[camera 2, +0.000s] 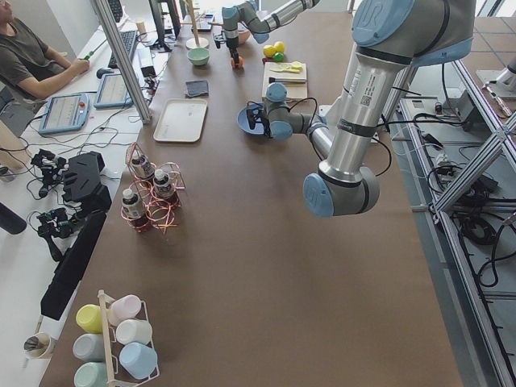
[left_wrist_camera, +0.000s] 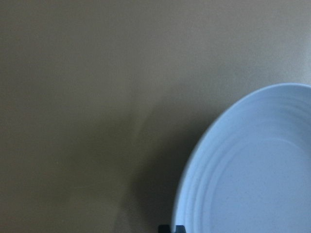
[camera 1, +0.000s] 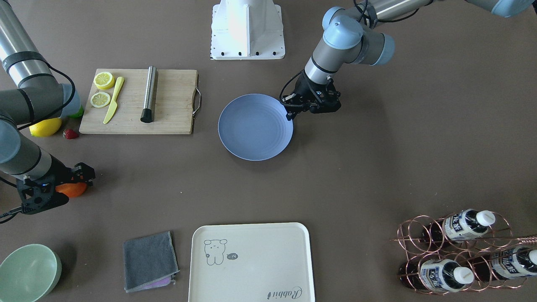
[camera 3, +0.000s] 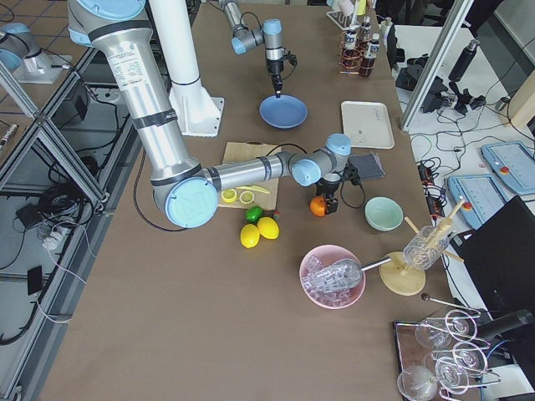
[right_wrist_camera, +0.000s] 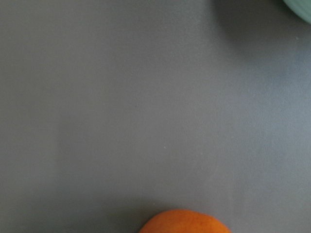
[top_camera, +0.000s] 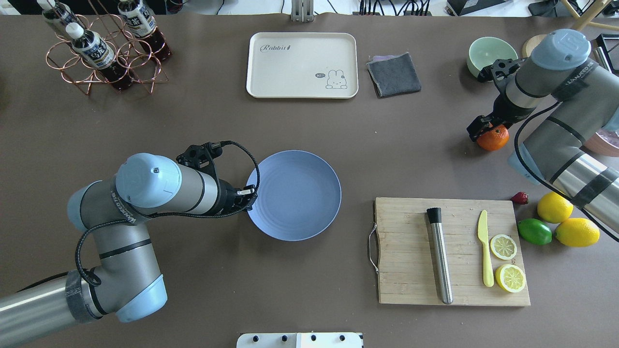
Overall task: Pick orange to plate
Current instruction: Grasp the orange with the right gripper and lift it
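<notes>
The orange (top_camera: 494,138) rests on the brown table at the far right, directly under my right gripper (top_camera: 487,129). Its dark fingers (camera 1: 84,173) stand on either side of the orange (camera 1: 72,190), but I cannot tell whether they press on it. Only the top of the orange (right_wrist_camera: 184,222) shows in the right wrist view, with no fingers in view. The blue-grey plate (top_camera: 309,212) lies empty at the table's middle. My left gripper (camera 1: 289,115) is at the plate's rim (camera 1: 282,105), most likely pinching it; its fingertips (left_wrist_camera: 171,228) peek in beside the plate (left_wrist_camera: 252,174).
Near the orange stands a pale green bowl (top_camera: 489,52). Two lemons (top_camera: 554,207), a lime (top_camera: 534,231) and a strawberry (top_camera: 520,197) lie beside the cutting board (top_camera: 411,251), which carries a knife, lemon halves and a steel rod. Farther off are a cream tray (top_camera: 302,65), a grey cloth (top_camera: 394,74) and a bottle rack (top_camera: 104,48).
</notes>
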